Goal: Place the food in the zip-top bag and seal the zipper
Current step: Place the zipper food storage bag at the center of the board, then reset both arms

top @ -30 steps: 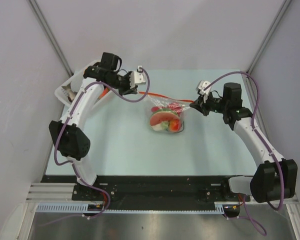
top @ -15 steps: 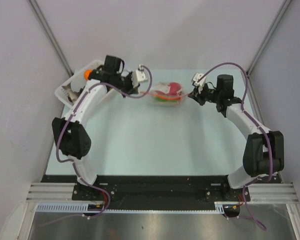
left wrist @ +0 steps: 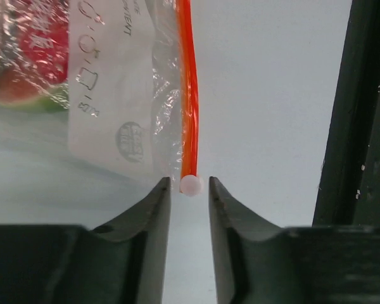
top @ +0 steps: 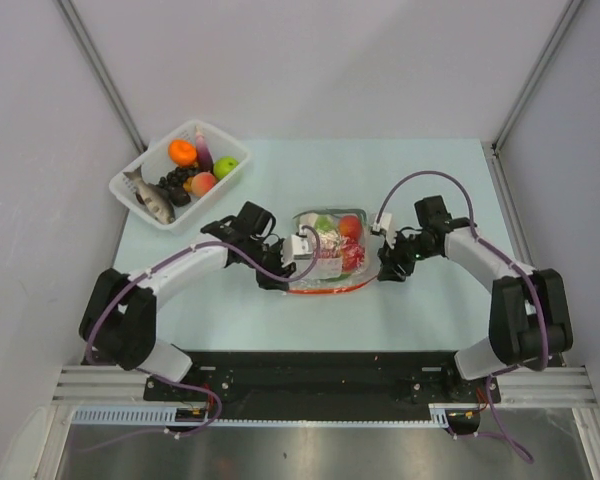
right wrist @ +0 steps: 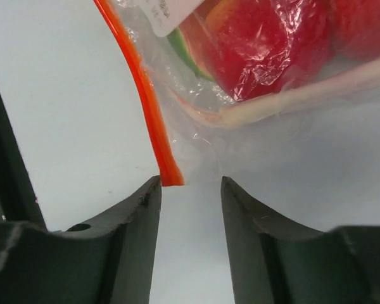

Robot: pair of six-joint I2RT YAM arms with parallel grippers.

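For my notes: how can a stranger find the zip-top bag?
Look at the middle of the pale table. The zip-top bag lies there, holding colourful food. Unlike the white basket at far left, it is clear, with a red-orange zipper.

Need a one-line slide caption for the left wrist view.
Open left gripper flanks the white-tipped end of the zipper on the zip-top bag.
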